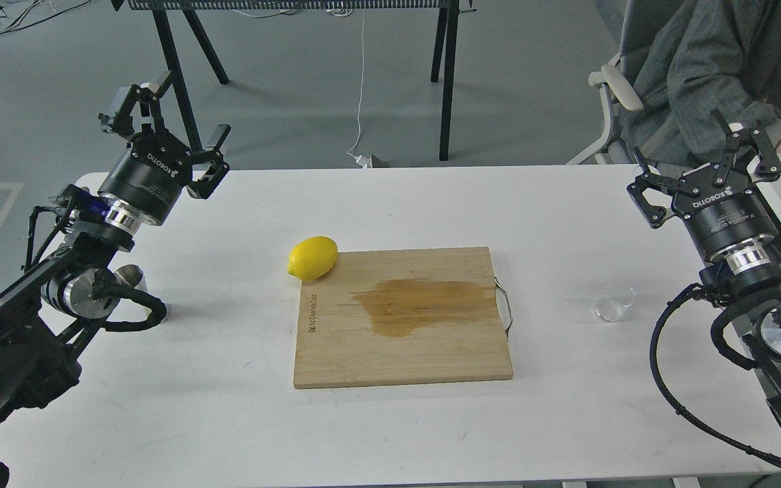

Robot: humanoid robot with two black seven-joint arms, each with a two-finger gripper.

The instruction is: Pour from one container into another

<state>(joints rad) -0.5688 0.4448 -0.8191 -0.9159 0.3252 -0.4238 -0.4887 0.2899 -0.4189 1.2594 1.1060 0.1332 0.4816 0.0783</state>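
The small clear glass cup (614, 300) stands on the white table to the right of the cutting board. My right gripper (702, 163) hangs above and behind it, open and holding nothing. A shiny steel piece that looks like the jigger (130, 275) peeks out at the left of the table, mostly hidden behind my left arm. My left gripper (168, 125) is raised over the table's far left corner, open and empty.
A bamboo cutting board (336, 352) with a wet brown stain (411, 305) lies mid-table. A lemon (312, 258) rests at its far left corner. A seated person (709, 61) is at the back right, one hand at the table's edge. A black stand's legs (446, 81) are behind the table.
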